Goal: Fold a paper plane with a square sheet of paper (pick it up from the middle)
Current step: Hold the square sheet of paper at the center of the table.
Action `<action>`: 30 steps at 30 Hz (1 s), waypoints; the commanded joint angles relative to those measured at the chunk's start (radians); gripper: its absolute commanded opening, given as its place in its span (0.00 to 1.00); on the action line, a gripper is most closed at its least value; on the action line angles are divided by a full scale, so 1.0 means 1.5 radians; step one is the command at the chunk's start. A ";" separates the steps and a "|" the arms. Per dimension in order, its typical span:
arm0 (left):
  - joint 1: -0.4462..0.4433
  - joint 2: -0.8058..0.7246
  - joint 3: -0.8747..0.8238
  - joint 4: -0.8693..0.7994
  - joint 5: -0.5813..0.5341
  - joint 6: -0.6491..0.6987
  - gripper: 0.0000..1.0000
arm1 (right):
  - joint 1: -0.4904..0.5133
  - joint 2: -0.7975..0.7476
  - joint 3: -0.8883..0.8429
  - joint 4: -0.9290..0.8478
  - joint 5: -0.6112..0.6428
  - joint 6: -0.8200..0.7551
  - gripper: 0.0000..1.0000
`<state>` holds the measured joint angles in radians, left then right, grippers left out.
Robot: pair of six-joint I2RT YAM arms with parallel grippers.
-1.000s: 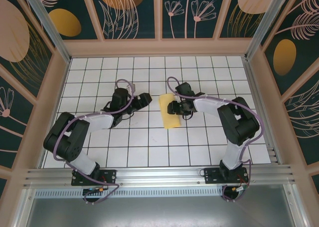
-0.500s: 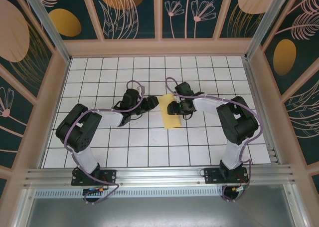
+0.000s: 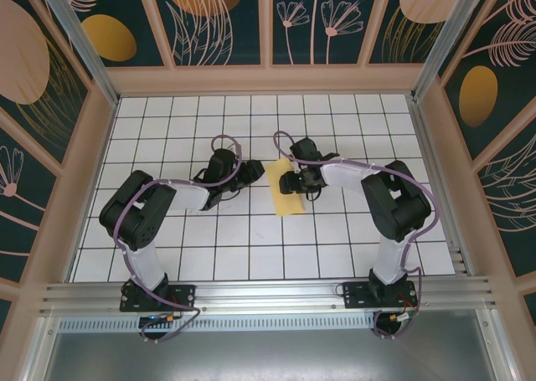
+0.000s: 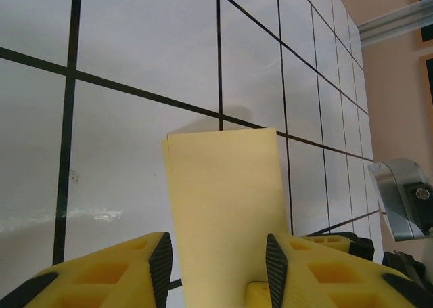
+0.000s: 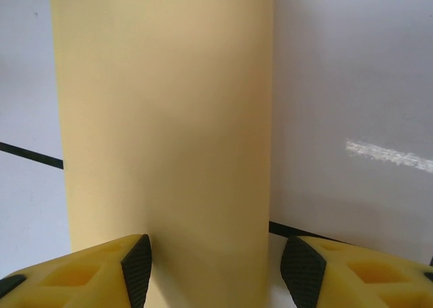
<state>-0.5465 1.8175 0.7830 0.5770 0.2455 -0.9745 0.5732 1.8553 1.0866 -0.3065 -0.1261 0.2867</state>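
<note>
The square sheet of paper [image 3: 289,203] is found near the middle of the surface [image 3: 251,255], lying as a narrow yellow rectangle. It is judged to be folded in half lengthwise, so only the first fold is taken as done. No pointed nose, slanted corner folds or wings are seen, so most of the paper plane is judged still to be made. The left end effector [image 3: 254,172] is placed at the sheet's far-left corner and the right end effector [image 3: 289,182] over its upper half, with the two close together. In the overhead view most of the strip and both arms are seen, but the finger gaps cannot be read there. In the left wrist view the fingers [image 4: 160,267] are seen apart with the strip running out between them. A shadow at the strip's far end suggests that end is slightly raised. In the right wrist view the fingers [image 5: 135,264] are likewise apart, straddling the strip's right edge with bare surface left beside it. No clamping on the paper is shown in either wrist view. The centre crease cannot be made out in any view.
</note>
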 commanded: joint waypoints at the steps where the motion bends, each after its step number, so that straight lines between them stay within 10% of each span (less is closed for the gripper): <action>1: -0.003 0.010 0.020 -0.007 -0.023 -0.002 0.43 | 0.001 0.080 -0.027 -0.039 0.052 -0.020 0.61; 30: -0.003 0.046 0.053 -0.031 -0.005 0.006 0.27 | 0.003 0.107 -0.022 -0.046 0.066 -0.021 0.58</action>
<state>-0.5465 1.9011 0.8551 0.5545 0.2749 -0.9741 0.5873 1.8797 1.1065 -0.3347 -0.0822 0.2672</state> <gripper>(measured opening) 0.270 0.584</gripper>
